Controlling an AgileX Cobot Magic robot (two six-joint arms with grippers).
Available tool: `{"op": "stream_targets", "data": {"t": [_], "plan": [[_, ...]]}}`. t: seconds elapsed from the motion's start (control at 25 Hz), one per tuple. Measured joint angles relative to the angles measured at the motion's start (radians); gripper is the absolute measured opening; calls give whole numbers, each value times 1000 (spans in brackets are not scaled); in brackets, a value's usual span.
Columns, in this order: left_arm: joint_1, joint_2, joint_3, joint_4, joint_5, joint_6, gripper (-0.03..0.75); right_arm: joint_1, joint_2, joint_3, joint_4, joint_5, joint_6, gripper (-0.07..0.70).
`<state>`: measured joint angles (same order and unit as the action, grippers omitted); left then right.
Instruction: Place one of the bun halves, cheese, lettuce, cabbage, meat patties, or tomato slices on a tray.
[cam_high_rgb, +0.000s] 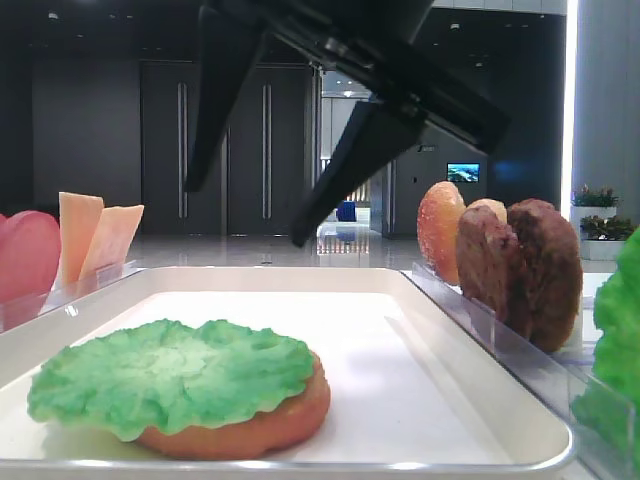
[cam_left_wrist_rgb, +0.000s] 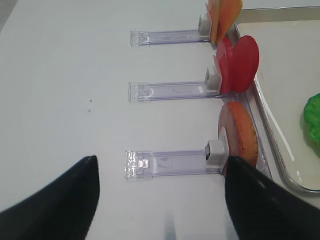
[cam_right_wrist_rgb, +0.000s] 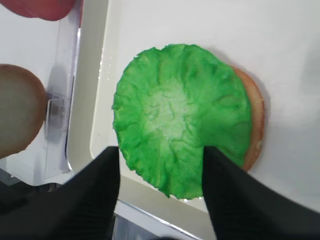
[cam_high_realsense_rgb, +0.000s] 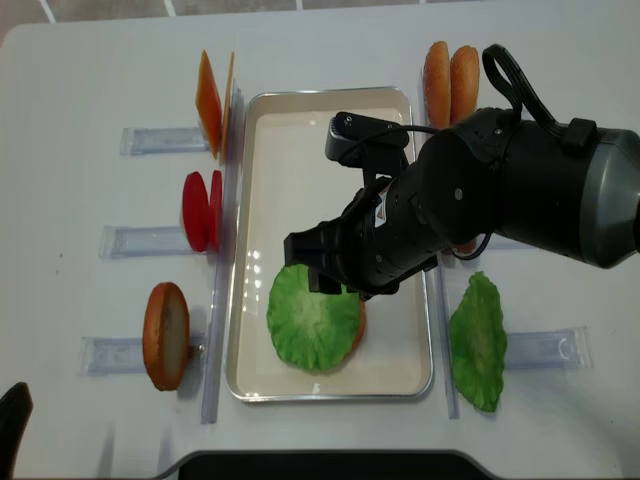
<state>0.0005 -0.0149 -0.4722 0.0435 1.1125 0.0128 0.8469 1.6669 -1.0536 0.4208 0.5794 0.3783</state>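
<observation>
White tabletop (cam_high_realsense_rgb: 60, 60) carries the tray (cam_high_realsense_rgb: 400, 105); lettuce (cam_high_realsense_rgb: 312, 322) hides most of a bun half (cam_right_wrist_rgb: 254, 120) beneath the right end effector (cam_right_wrist_rgb: 161, 172), released above it.

The lettuce (cam_high_realsense_rgb: 312, 325) covers nearly all of the bun half (cam_high_rgb: 250, 425) beneath it; only an orange rim shows. The right arm (cam_high_realsense_rgb: 480, 195) hides the meat patties from above. The left gripper (cam_left_wrist_rgb: 160, 200) shows only two blurred dark fingertips (cam_left_wrist_rgb: 60, 200), cut off at the frame's edge.
</observation>
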Motion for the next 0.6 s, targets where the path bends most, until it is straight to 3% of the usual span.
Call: {"op": "stream_targets", "data": {"t": [0.28,0.6], "plan": [[0,0,0,0,0,1,597,0,0,0,-143,49,136,474],[0,0,0,0,0,1,597,0,0,0,-202,93,186,490]]}}
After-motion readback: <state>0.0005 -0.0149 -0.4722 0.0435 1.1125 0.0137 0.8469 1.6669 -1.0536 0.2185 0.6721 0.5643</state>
